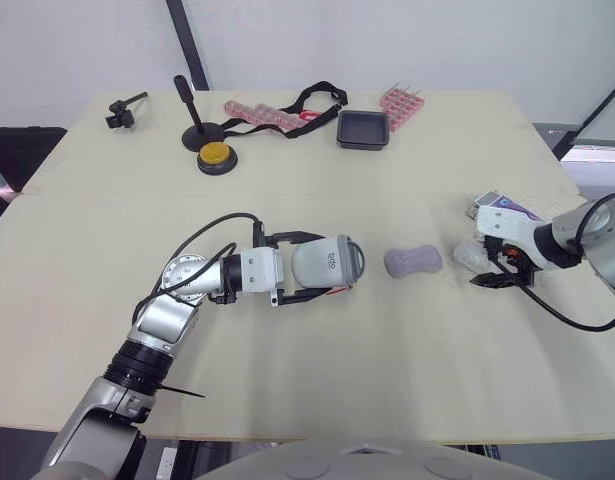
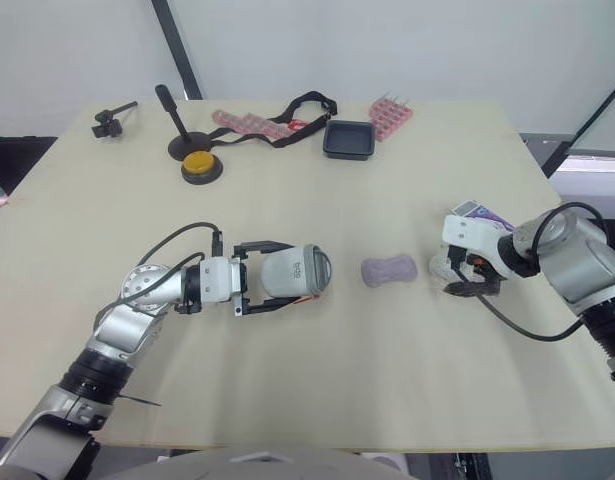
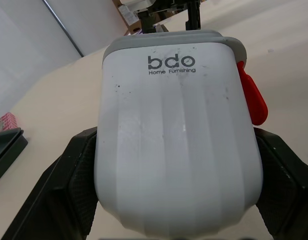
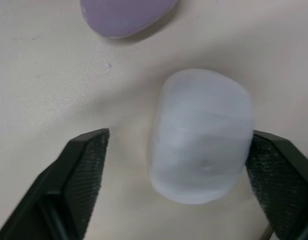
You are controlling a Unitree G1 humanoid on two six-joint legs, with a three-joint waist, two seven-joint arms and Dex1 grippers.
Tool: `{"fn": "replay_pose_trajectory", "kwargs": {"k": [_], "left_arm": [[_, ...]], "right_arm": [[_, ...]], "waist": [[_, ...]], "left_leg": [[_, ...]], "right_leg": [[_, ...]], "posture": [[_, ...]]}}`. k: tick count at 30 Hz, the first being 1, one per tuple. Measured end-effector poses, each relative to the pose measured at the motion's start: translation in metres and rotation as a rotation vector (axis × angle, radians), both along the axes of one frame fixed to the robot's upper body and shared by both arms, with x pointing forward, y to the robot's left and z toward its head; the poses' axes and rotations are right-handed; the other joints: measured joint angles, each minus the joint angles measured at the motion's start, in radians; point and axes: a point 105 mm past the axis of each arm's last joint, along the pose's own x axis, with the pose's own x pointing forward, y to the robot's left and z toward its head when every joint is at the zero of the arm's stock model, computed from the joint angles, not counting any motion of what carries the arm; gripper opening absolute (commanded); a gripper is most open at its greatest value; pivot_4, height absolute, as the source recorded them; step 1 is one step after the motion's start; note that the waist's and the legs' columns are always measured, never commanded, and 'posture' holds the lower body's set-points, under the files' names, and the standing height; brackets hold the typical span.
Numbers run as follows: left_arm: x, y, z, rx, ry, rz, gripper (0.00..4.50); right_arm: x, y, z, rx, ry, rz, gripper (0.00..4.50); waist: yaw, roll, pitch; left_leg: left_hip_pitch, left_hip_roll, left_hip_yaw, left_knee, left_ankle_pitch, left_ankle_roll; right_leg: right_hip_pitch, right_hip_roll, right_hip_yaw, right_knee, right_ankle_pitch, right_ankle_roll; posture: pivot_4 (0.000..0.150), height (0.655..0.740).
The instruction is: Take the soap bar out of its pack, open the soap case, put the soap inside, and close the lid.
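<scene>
Lilac waisted soap bar (image 1: 413,262) lay bare on the beige table (image 1: 317,390), long axis crosswise, between the left gripper (image 3: 176,136), clamped on the white plastic soap case (image 1: 332,262), and the spread-open right gripper (image 4: 176,136).

The case (image 1: 327,263) is white with faint lengthwise ribs, a grey lid band, a red clasp (image 3: 254,97) and dark letters. The soap (image 1: 413,262) is pale lilac, the wrapper (image 4: 201,135) milky white. The worktop (image 1: 387,190) is plain beige, the tray (image 1: 363,129) black.

Purple soap bar (image 4: 124,15): cropped by right wrist view's edge. White rounded object (image 4: 201,135): blurred, not identifiable.
</scene>
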Motion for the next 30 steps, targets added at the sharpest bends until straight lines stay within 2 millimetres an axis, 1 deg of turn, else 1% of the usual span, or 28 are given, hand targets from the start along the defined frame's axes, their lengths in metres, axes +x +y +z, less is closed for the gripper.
{"fn": "replay_pose_trajectory", "kwargs": {"k": [6, 12, 14, 15, 17, 19, 20, 21, 22, 24, 26, 27, 30], "left_arm": [[0.0, 0.0, 0.0, 0.002, 0.001, -0.002, 3.48], [0.0, 0.0, 0.0, 0.005, 0.001, -0.008, 3.48], [0.0, -0.001, 0.0, 0.007, 0.0, -0.011, 3.48], [0.0, -0.001, 0.0, 0.007, -0.001, -0.011, 3.48], [0.0, -0.001, 0.001, 0.009, -0.001, -0.013, 3.48], [0.001, -0.001, 0.001, 0.012, 0.001, -0.012, 3.48], [0.001, 0.0, 0.0, 0.015, 0.004, -0.012, 3.48], [0.001, 0.001, 0.0, 0.022, 0.008, -0.012, 3.48], [0.002, 0.002, -0.002, 0.032, 0.022, -0.008, 3.48], [0.005, 0.005, -0.005, 0.06, 0.061, 0.003, 3.48], [0.008, 0.009, -0.009, 0.09, 0.111, 0.018, 3.48], [0.01, 0.011, -0.011, 0.11, 0.142, 0.023, 3.48], [0.013, 0.015, -0.013, 0.153, 0.22, 0.03, 3.48]], "right_arm": [[-0.001, -0.001, 0.009, 0.027, -0.04, 0.001, 4.49], [-0.006, -0.001, 0.01, 0.046, -0.065, 0.034, 4.49], [-0.003, -0.002, 0.017, 0.064, -0.109, 0.034, 4.49], [-0.001, -0.001, 0.022, 0.085, -0.135, 0.035, 4.49], [0.003, 0.006, 0.039, 0.205, -0.217, 0.046, 4.49], [0.002, 0.013, 0.054, 0.367, -0.289, 0.058, 4.49], [-0.001, 0.015, 0.057, 0.421, -0.303, 0.065, 4.49], [-0.005, 0.018, 0.061, 0.491, -0.318, 0.074, 4.49], [-0.012, 0.024, 0.066, 0.604, -0.342, 0.087, 4.49], [-0.027, 0.035, 0.067, 0.772, -0.366, 0.101, 4.49], [-0.045, 0.044, 0.058, 0.873, -0.359, 0.108, 4.49], [-0.056, 0.049, 0.051, 0.901, -0.349, 0.112, 4.49], [-0.078, 0.058, 0.035, 0.942, -0.334, 0.108, 4.49]], "waist": [[0.0, 0.0, 0.0], [0.001, 0.0, 0.0], [0.0, 0.0, 0.0], [0.0, 0.0, 0.0], [-0.002, 0.0, 0.0], [0.001, 0.0, 0.0], [0.002, 0.0, 0.0], [0.005, 0.0, 0.0], [0.008, 0.0, 0.0], [0.012, 0.001, -0.001], [0.017, 0.001, -0.001], [0.019, 0.001, -0.001], [0.019, 0.001, -0.001]], "left_leg": [[0.0, 0.0, 0.0, 0.0, 0.0, 0.0], [0.0, 0.0, 0.0, 0.0, 0.0, 0.001], [0.0, 0.0, 0.0, 0.0, 0.0, 0.001], [0.0, 0.0, 0.0, 0.0, 0.0, 0.001], [0.0, 0.0, 0.001, 0.001, 0.0, 0.001], [0.0, 0.001, 0.001, 0.001, 0.0, 0.001], [0.0, 0.0, 0.001, 0.001, -0.001, 0.002], [0.0, 0.001, 0.001, 0.001, -0.001, 0.002], [0.0, 0.001, 0.001, 0.001, -0.001, 0.002], [0.0, 0.001, 0.001, 0.002, -0.001, 0.003], [-0.001, 0.001, 0.001, 0.003, -0.002, 0.003], [-0.001, 0.001, 0.001, 0.003, -0.002, 0.004], [0.0, 0.0, 0.001, 0.004, -0.002, 0.004]], "right_leg": [[0.0, 0.0, 0.0, 0.0, 0.0, 0.0], [0.0, 0.0, 0.0, 0.0, 0.0, 0.0], [0.0, 0.0, 0.0, 0.0, 0.0, 0.0], [0.0, 0.0, 0.0, 0.0, 0.0, 0.0], [0.0, 0.0, 0.0, 0.001, 0.0, 0.0], [0.0, 0.0, 0.0, 0.0, 0.0, 0.0], [0.0, 0.0, 0.0, 0.0, 0.0, 0.0], [0.0, 0.0, 0.0, 0.0, 0.0, 0.0], [0.0, 0.0, -0.001, 0.0, 0.0, 0.0], [-0.001, 0.0, -0.002, 0.001, 0.0, 0.0], [-0.002, -0.001, -0.003, 0.001, 0.0, 0.0], [-0.003, -0.001, -0.003, 0.0, 0.0, 0.0], [-0.004, -0.002, -0.003, 0.0, -0.001, -0.001]], "posture": [[0.15, 0.7291], [0.15, 0.7291], [0.15, 0.7291], [0.15, 0.7291], [0.15, 0.7291], [0.15, 0.7291], [0.15, 0.7291], [0.15, 0.7291], [0.15, 0.7291], [0.15, 0.7291], [0.15, 0.7291], [0.15, 0.7291], [0.15, 0.7291]]}}
